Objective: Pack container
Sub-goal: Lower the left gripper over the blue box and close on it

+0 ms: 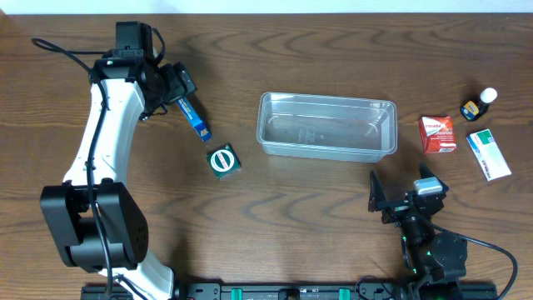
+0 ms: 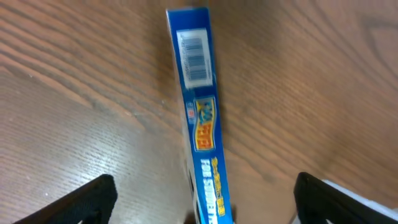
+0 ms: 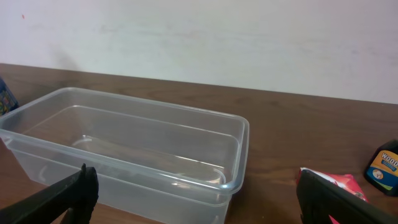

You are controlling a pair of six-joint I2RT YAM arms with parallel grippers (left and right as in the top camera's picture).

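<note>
Overhead: clear container sits at frame centre on the wood surface, long side left-right, nothing inside. No print legible on it.

Left pincer released, at upper left in the overhead view. Its dark fingers are spread wide either side of a long blue box, not touching it. The blue box lies flat on its narrow side. White barcode near the far end, then an orange-yellow logo patch, unreadable, then white capitals starting "FOR S", the rest cut off at the frame bottom.

Green square pack is between the blue box and the container, with a white round mark with a bar and no readable text.

Right pincer released, lower right of centre overhead, fingers wide apart, facing the container's long wall, apart from it.

Right of the container: red box with a white band, writing too small to read. Small bottle with white cap, dark body and yellow-blue label, text blurred. White box with a green stripe, print unreadable.
</note>
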